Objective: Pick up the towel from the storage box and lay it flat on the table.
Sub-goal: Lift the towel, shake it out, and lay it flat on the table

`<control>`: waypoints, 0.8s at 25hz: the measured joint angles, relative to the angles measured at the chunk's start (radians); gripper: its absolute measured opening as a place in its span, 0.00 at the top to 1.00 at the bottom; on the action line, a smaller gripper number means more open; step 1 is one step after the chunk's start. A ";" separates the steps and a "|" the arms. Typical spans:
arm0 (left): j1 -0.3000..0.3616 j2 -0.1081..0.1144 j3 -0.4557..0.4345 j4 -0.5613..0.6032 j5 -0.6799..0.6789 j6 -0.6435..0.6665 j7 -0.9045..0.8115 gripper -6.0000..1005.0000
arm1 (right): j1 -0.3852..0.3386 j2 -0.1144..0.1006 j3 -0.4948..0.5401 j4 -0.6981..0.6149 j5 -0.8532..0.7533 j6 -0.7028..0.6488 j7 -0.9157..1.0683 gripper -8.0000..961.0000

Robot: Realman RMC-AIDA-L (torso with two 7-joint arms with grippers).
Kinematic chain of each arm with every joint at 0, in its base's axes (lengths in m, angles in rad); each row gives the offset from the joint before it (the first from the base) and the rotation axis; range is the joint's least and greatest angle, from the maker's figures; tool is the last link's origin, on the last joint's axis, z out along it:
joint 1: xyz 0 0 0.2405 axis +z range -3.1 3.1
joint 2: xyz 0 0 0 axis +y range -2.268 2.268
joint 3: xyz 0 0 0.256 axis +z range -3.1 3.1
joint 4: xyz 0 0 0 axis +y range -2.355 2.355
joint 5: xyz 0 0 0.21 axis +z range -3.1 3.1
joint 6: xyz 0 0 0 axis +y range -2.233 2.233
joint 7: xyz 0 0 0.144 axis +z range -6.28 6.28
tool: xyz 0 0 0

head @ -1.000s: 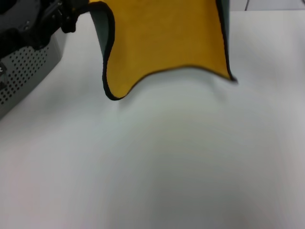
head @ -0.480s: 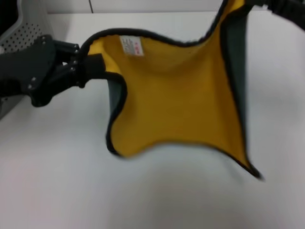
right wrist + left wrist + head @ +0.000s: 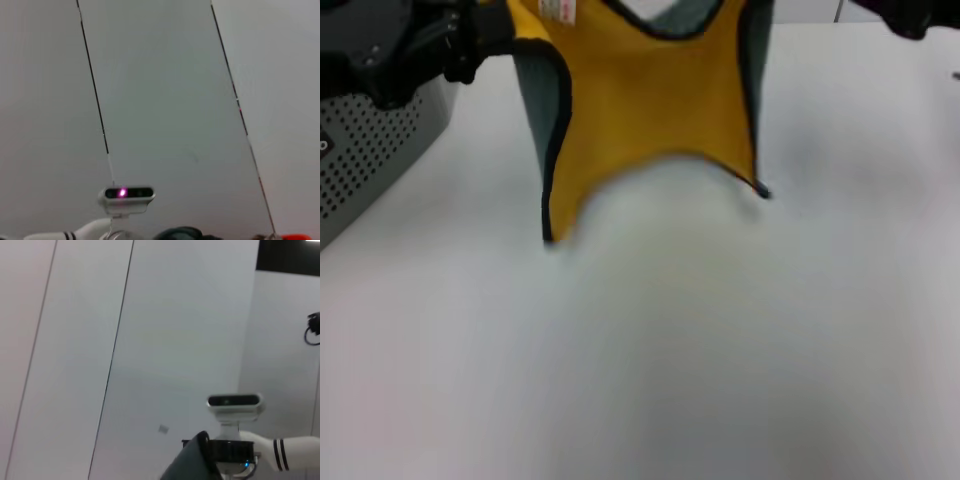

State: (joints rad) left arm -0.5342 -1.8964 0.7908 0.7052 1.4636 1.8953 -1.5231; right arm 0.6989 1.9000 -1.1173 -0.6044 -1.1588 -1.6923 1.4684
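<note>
The towel (image 3: 650, 90) hangs spread above the table (image 3: 720, 350), yellow face toward me, with grey-green folds at both sides and a white label (image 3: 558, 10) near its top left. My left gripper (image 3: 498, 28) is shut on its upper left corner. The upper right corner rises out of the head view. My right gripper (image 3: 910, 15) shows only as a black part at the top right, its grip out of view. The towel's two lower corners hang just above the table. A dark grey-green towel edge (image 3: 190, 465) shows in the left wrist view.
The grey perforated storage box (image 3: 370, 150) stands at the left edge, under my left arm. Both wrist views face a pale panelled wall, each with a small camera on a stand (image 3: 234, 401) (image 3: 126, 193).
Since half a second ago the towel and my right gripper have come down a little in the head view. The towel hangs narrower, with its top edge sagging between the held corners.
</note>
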 joint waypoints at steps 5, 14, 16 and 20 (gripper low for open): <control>-0.001 0.010 0.031 0.027 0.062 0.057 0.009 0.97 | -0.034 0.017 -0.013 -0.006 -0.021 -0.058 -0.001 0.98; 0.051 0.117 0.215 0.212 0.008 0.142 -0.120 0.97 | -0.158 0.050 -0.011 -0.243 -0.058 -0.245 0.167 0.99; 0.058 0.136 0.254 0.246 0.005 0.141 -0.191 0.97 | -0.168 0.067 -0.021 -0.248 -0.120 -0.213 0.196 0.99; 0.038 0.092 0.240 0.232 0.212 0.126 -0.259 0.97 | -0.133 0.115 -0.042 -0.099 -0.318 -0.115 0.170 0.99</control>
State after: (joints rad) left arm -0.4964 -1.8042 1.0308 0.9376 1.6752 2.0210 -1.7817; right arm 0.5664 2.0153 -1.1592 -0.7035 -1.4770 -1.8069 1.6388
